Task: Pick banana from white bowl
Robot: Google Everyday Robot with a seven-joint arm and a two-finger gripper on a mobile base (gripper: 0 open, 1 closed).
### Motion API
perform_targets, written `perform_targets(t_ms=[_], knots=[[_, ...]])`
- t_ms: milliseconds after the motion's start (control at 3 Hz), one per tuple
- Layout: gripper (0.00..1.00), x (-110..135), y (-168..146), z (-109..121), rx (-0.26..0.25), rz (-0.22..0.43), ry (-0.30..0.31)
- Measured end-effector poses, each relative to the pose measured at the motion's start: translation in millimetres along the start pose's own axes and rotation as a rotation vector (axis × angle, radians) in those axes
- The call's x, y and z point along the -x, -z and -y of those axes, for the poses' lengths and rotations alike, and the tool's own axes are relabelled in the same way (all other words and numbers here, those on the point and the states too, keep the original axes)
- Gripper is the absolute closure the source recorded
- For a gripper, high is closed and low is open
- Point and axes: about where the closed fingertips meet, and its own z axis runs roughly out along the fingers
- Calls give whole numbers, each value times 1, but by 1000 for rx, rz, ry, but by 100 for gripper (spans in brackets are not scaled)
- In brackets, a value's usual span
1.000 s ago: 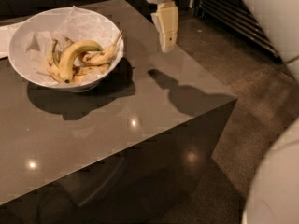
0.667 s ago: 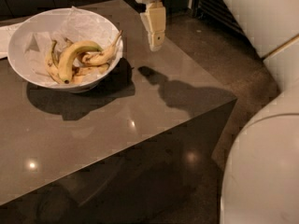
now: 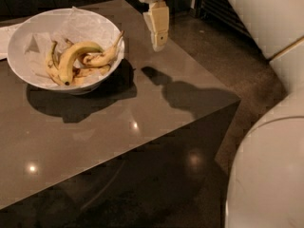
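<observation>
The white bowl (image 3: 108, 71) stands at the back left of the table, lined with crumpled white paper. The banana (image 3: 71, 56), long, curved and clean yellow, lies on top in the middle of the bowl with its dark tip toward the front. Smaller brown-spotted bananas (image 3: 102, 56) lie beside and under it. My gripper (image 3: 158, 45) hangs pointing down above the table, just to the right of the bowl's rim and apart from it. It holds nothing that I can see.
The grey-brown table (image 3: 142, 127) ends in a corner at the front right (image 3: 239, 99). A white sheet (image 3: 4, 39) lies at the far left. My white arm (image 3: 266, 23) and body (image 3: 270, 175) fill the right side. Dark floor lies beyond.
My gripper has moved left across the table toward the bowl's right rim. The bananas and bowl have not moved.
</observation>
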Motion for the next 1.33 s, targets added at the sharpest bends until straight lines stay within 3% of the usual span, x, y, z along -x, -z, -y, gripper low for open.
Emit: perform_targets(t_ms=[333, 667, 1000, 1333], knots=[[0, 27, -14, 23, 20, 64, 76], [0, 80, -39, 64, 19, 161, 208], [6, 120, -57, 90, 8, 232, 285], [24, 140, -71, 100, 14, 280, 303]])
